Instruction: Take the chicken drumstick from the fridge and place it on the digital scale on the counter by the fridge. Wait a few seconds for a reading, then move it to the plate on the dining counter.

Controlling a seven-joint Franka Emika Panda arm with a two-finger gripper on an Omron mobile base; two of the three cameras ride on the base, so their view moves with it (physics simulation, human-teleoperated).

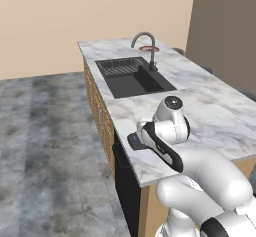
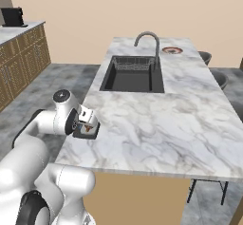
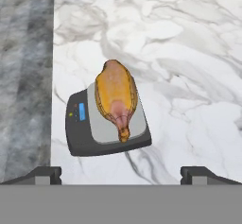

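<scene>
White grey-veined marble bench (image 3: 189,53) carries a small flat dark-grey digital scale (image 3: 78,140) near its edge, and a golden-brown chicken drumstick (image 3: 116,95) lies along the scale's lighter top, bony end pointing toward the fingers (image 3: 45,173). Those two dark fingers stand wide apart and empty, with the drumstick and scale ahead of them, between their two tips and clear of both. Far beyond, past the black sink (image 1: 132,78), sits the red-rimmed round plate (image 2: 172,50).
</scene>
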